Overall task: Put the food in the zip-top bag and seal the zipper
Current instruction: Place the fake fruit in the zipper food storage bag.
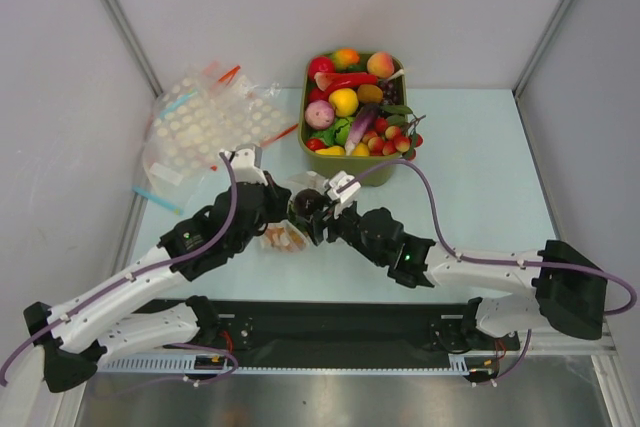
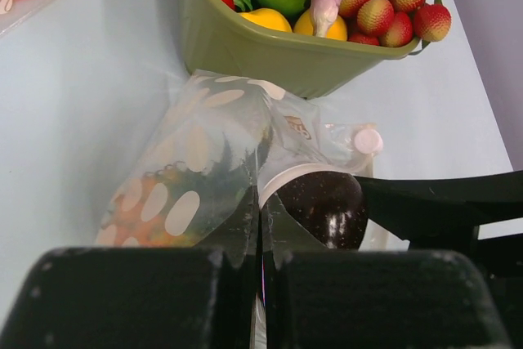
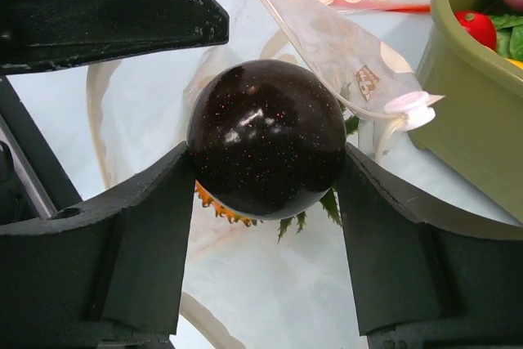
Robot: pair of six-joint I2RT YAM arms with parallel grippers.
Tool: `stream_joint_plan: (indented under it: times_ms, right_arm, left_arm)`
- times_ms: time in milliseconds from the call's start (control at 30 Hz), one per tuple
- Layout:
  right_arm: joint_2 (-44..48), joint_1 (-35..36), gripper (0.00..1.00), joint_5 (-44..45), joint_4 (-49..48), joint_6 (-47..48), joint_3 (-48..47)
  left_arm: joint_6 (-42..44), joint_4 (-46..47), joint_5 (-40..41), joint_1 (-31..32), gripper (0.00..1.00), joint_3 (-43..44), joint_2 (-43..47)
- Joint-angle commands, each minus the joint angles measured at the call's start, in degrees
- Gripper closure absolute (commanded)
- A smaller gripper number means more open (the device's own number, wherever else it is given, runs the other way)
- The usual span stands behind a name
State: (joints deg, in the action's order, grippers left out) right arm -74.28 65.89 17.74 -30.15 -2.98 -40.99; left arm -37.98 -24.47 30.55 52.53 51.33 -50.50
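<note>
The zip-top bag (image 2: 212, 161) is clear with pale ovals and lies in front of the bin, its mouth lifted. My left gripper (image 2: 261, 234) is shut on the bag's edge beside the whitish zipper (image 2: 282, 177). My right gripper (image 3: 265, 185) is shut on a dark purple round piece (image 3: 265, 136) of the food, holding it at the bag's mouth (image 1: 305, 205). An orange pineapple (image 2: 151, 210) lies inside the bag, and its green crown (image 3: 331, 202) shows under the purple piece. The left gripper (image 1: 283, 209) and right gripper (image 1: 315, 215) meet at the table's middle.
A green bin (image 1: 305, 137) heaped with toy fruits and vegetables stands just behind the bag, its wall (image 2: 278, 55) close to both grippers. A heap of dotted clear bags (image 1: 205, 127) with red and blue strips lies at the back left. Walls close in on three sides.
</note>
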Motion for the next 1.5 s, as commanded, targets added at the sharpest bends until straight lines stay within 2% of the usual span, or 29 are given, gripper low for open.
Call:
stream_joint_plan:
  times_ms: [0, 267, 367, 400, 533, 767, 967, 1100, 1300, 1400, 1467]
  right_arm:
    - [-1.65, -0.14, 0.55, 1.78, -8.69, -0.09, 1.09]
    - [-9.47, -0.32, 0.52, -2.18, -2.03, -1.32, -4.88]
    - [-10.88, -1.72, 0.38, -3.49, 1.22, -3.34, -7.08]
    - [-11.06, -1.99, 0.28, -3.67, 3.32, -4.91, -7.61]
    - [-9.31, -2.08, 0.14, -3.15, 5.98, -5.19, -8.40]
    - [-4.30, -0.85, 0.11, -2.18, 9.41, -4.40, -8.05]
    - [-1.66, -0.76, 0.20, -3.14, 10.55, -3.70, -7.52]
    - [-1.22, -0.76, 0.40, -10.32, 10.38, -2.64, -7.17]
    - [-2.71, -0.85, 0.65, -19.47, 11.52, -2.55, -8.66]
    - [-3.50, -1.02, 0.76, -23.17, 11.61, -2.64, -9.28]
    - [-3.94, -1.11, 0.80, -24.67, 11.61, -2.64, -9.54]
  left_arm:
    - [1.41, 4.08, -2.42, 0.11, 1.00, 0.17, 0.14]
    - [1.24, 3.64, -1.98, 0.11, 1.00, 0.52, -0.65]
    - [0.71, 2.68, -1.19, 0.11, 1.00, 0.61, -0.56]
    - [0.54, 2.67, -0.58, 0.11, 1.00, 0.70, -0.65]
    - [-0.60, 1.27, 1.00, 0.11, 1.00, 0.88, -1.09]
    - [-3.77, -3.13, 5.49, -0.33, 1.00, 2.63, -2.32]
    - [-5.27, -4.45, 7.16, -0.68, 1.00, 2.46, -1.27]
    - [-4.39, -3.40, 6.55, -0.68, 1.00, 2.20, -0.65]
    - [-1.93, -0.67, 3.91, -0.68, 1.00, 1.14, 0.05]
    - [-1.40, 0.12, 2.77, -0.68, 1.00, 0.88, 0.14]
    - [-1.05, 0.74, 2.24, -0.68, 1.00, 0.61, 0.31]
